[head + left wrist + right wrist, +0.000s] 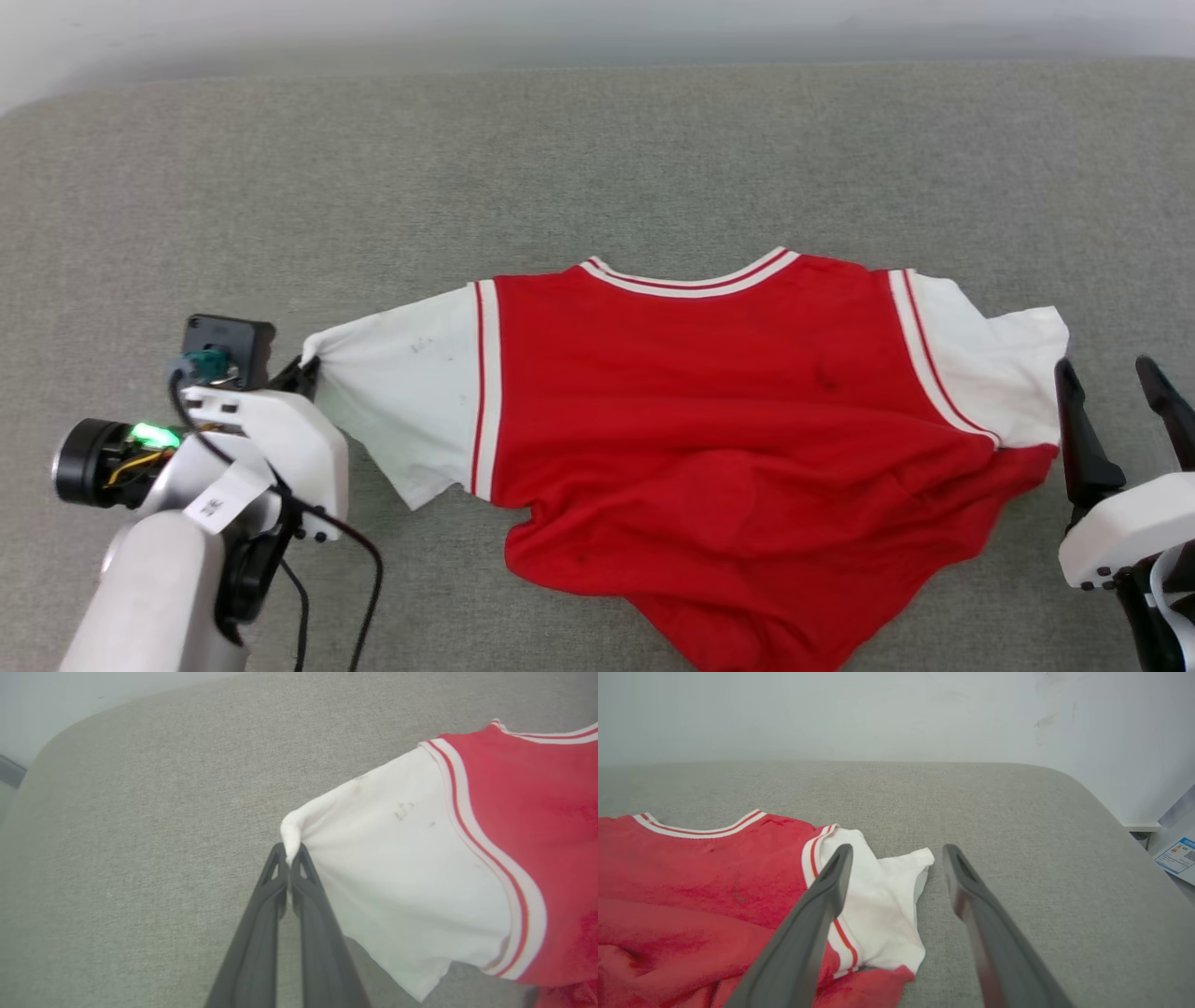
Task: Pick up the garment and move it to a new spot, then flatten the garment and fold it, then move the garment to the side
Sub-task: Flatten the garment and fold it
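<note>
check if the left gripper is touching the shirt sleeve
Touching. The left wrist view shows the left gripper shut on the white sleeve tip of the garment, cloth pinched tight.

A grey fabric surface with rounded corners carries the red, white-sleeved garment, lying spread, its lower part rumpled.

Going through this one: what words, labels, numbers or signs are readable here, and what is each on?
Nothing can be read.
On the white tag on the left forearm: dark print, too small to read.
On the paper sheet at the right edge of the right wrist view: blue-headed print, too blurred to read.
On the garment: no letters or number show on the side facing up.
</note>
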Controlling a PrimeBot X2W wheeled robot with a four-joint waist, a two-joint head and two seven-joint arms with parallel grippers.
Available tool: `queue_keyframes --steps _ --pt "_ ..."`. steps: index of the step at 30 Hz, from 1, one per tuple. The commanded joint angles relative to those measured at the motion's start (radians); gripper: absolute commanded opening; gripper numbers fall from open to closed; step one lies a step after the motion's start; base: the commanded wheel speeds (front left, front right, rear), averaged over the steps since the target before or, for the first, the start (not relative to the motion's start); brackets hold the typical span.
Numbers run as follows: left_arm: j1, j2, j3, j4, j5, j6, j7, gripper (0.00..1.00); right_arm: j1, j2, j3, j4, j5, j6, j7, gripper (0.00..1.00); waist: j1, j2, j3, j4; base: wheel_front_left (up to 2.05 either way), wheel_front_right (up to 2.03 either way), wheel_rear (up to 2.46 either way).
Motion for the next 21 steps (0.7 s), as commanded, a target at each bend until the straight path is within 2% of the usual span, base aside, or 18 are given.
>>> queue_keyframes --steps 1,6,7,14,18,21 --pt "0.024 0.009 0.010 -0.035 -0.012 -0.001 0.002 0.00 -0.008 -0.022 0.004 0.009 -0.007 -0.001 0.047 1.00 0.0000 0.0000 -0.007 0.009 0.00 0.00 0.00" --pt "0.092 0.031 0.012 -0.190 -0.051 -0.019 0.058 0.00 -0.070 -0.088 0.007 0.027 0.011 -0.001 0.279 1.00 0.0000 0.0000 0.001 0.027 0.00 0.00 0.00" --pt "0.092 0.031 0.012 -0.190 -0.051 -0.019 0.058 0.00 -0.070 -0.088 0.007 0.027 0.011 -0.001 0.279 1.00 0.0000 0.0000 0.001 0.027 0.00 0.00 0.00" --pt "0.150 0.053 0.001 -0.374 -0.058 -0.013 0.133 0.00 -0.237 -0.150 -0.022 0.056 0.058 -0.001 0.673 1.00 0.0000 0.0000 0.046 0.064 0.00 0.00 0.00" --pt "0.153 0.051 -0.018 -0.427 -0.059 -0.015 0.151 0.00 -0.325 -0.161 -0.041 0.100 0.064 -0.001 0.856 1.00 0.0000 0.0000 0.072 0.090 0.00 0.00 0.00" --pt "0.141 0.050 -0.030 -0.448 -0.060 -0.020 0.158 0.00 -0.377 -0.165 -0.051 0.137 0.046 -0.001 0.935 1.00 0.0000 0.0000 0.090 0.108 0.00 0.00 0.00"
